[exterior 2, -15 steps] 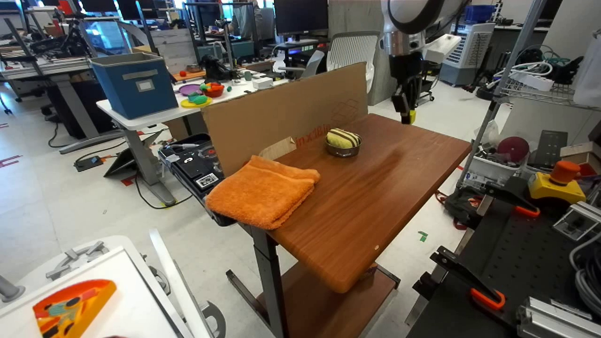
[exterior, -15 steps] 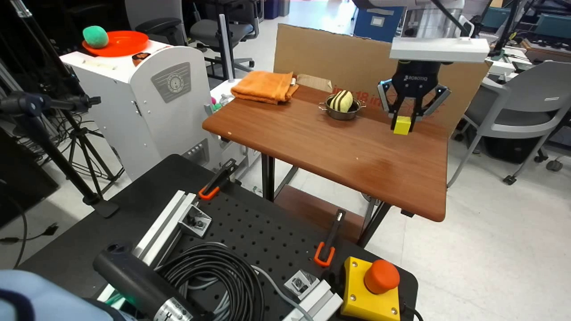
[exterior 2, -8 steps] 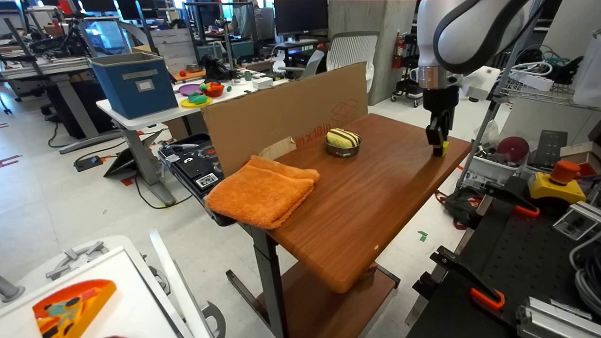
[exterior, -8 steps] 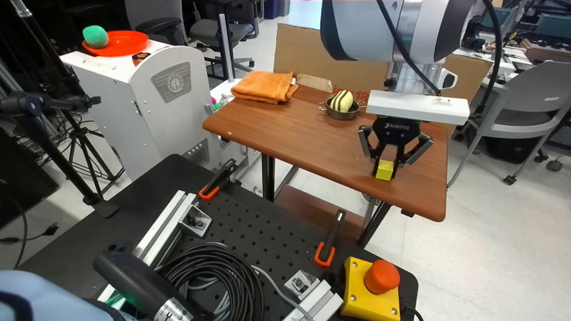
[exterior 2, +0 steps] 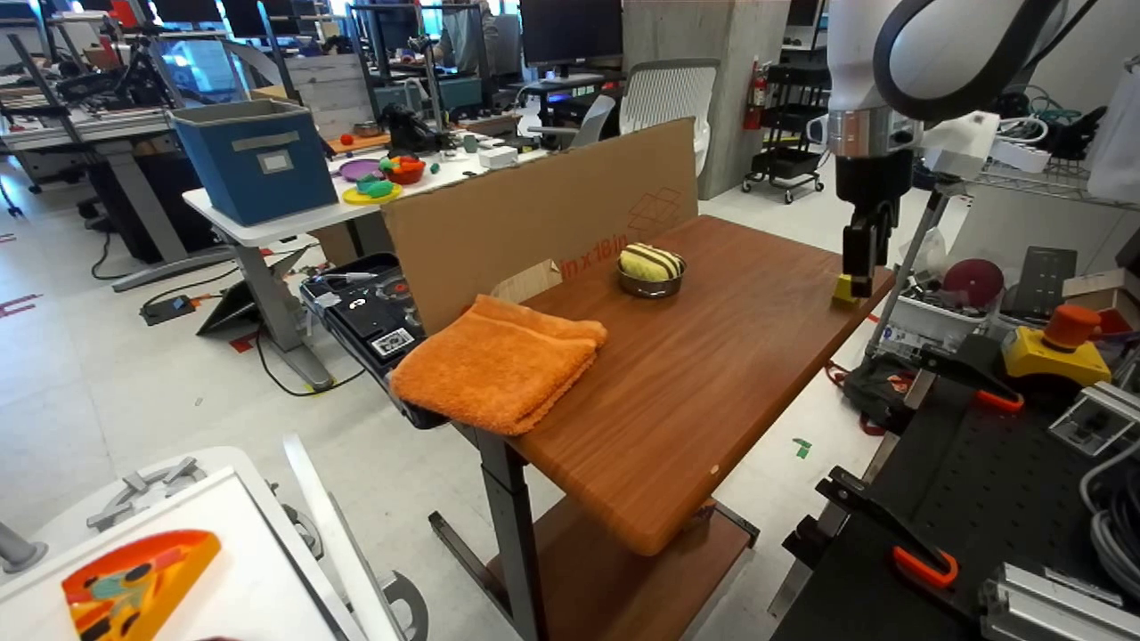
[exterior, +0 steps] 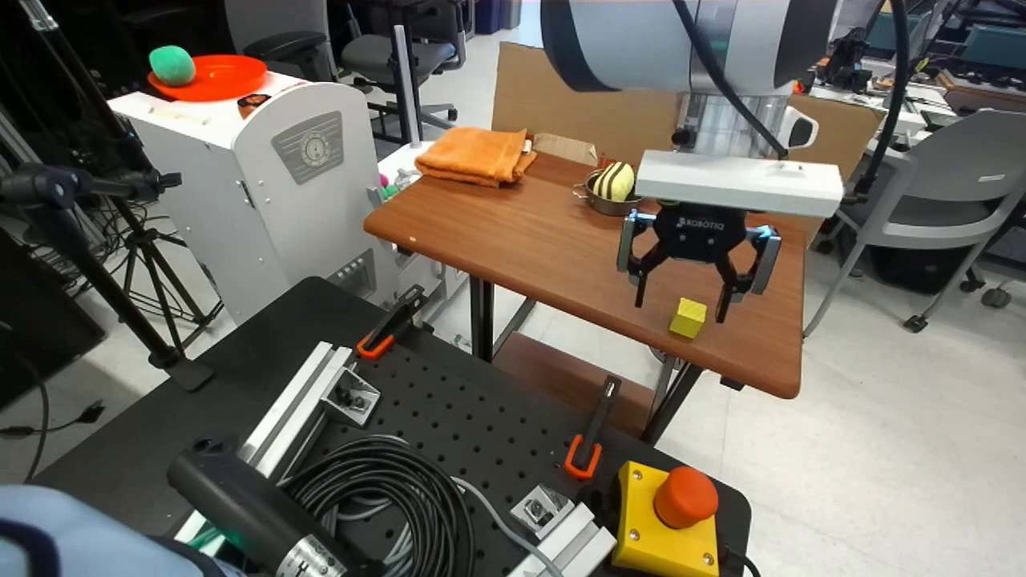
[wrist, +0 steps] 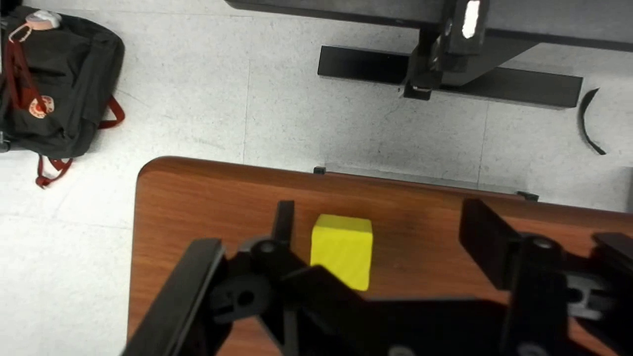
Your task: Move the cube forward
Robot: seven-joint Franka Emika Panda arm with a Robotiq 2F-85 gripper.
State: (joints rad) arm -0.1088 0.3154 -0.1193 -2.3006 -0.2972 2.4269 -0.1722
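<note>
On the wood-grained surface point(exterior 2: 695, 374), a smooth yellow cube point(exterior: 688, 318) sits close to the long edge facing the black board point(exterior: 457, 401), near a rounded corner, with a thin strip of wood beyond it. The pincer point(exterior: 680, 311) hangs by the cube with fingers point(wrist: 284, 220) spread apart, a gap showing on each side. Toward the opposite edge, where a cardboard sheet point(exterior 2: 552, 214) stands, a round metal bowl point(exterior 2: 650, 288) holds a rounded striped lump point(exterior 2: 650, 262). A folded, fluffy orange cloth point(exterior 2: 499, 365) lies at the diagonal corner, broad wood between

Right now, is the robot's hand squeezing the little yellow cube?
No, the wrist view shows the hand open, with table showing on both sides of the yellow cube.
</note>
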